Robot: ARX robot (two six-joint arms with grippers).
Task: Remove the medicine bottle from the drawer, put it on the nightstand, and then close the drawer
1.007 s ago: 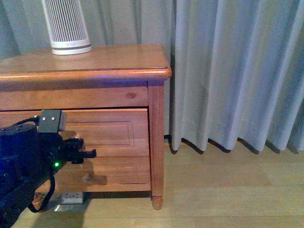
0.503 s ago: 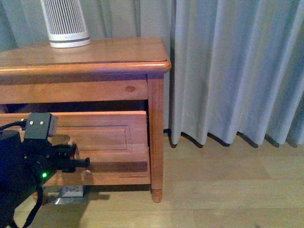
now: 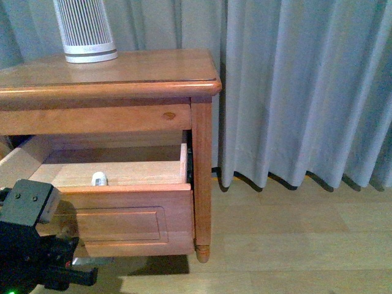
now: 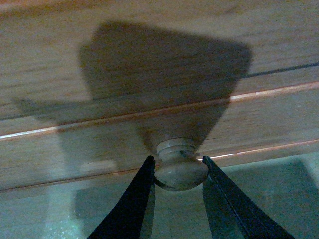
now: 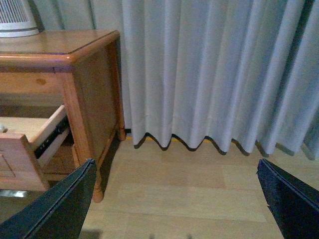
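Observation:
The nightstand (image 3: 135, 73) stands at the left, and its upper drawer (image 3: 128, 222) is pulled far out, showing pale wood inside. In the drawer stands the small white medicine bottle (image 3: 99, 179), of which only the capped top shows above the drawer front. My left gripper (image 4: 177, 168) is shut on the round drawer knob (image 4: 180, 173), one dark finger on each side. In the front view the left arm (image 3: 30, 251) covers the knob. My right gripper (image 5: 177, 199) hangs open over bare floor, to the right of the nightstand (image 5: 60, 47) and the drawer (image 5: 22, 149).
A tall white ribbed device (image 3: 86, 30) stands on the nightstand top at the back left. Grey curtains (image 3: 306, 92) hang behind and to the right. Pale wooden floor (image 3: 294, 245) lies to the right of the nightstand.
The drawer has slid out towards me with my left gripper on its knob. The arm has drawn back and lower in the view, and the bottle now shows inside.

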